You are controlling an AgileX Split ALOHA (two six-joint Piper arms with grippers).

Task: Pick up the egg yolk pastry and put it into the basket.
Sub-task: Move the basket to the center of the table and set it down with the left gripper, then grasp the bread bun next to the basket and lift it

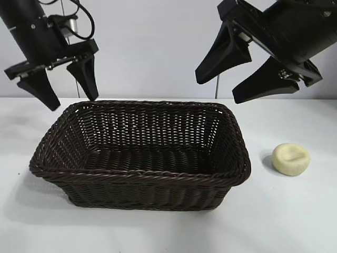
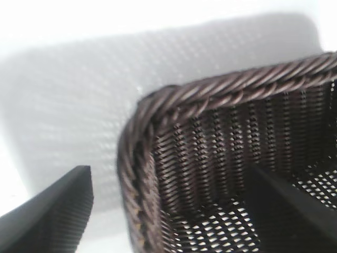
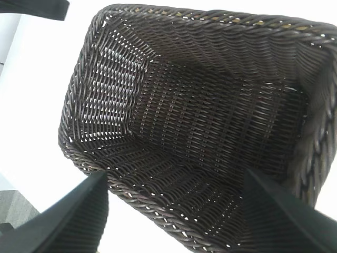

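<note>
With the egg yolk pastry (image 1: 291, 158) lying on the counter (image 1: 295, 211) just right of the basket (image 1: 142, 182), the right claw (image 1: 239, 79), fingers apart above the basket, should move over to it before descending astride it, while the left claw (image 1: 66, 87) hangs apart, empty.

Right wrist camera, straight down into the basket (image 3: 210, 116)

The dark woven basket fills most of the frame, braided rim running along the top and down the left, nothing lying inside; the right gripper (image 3: 174, 221) has its two black fingers (image 3: 73, 221) spread wide at the lower corners.
</note>
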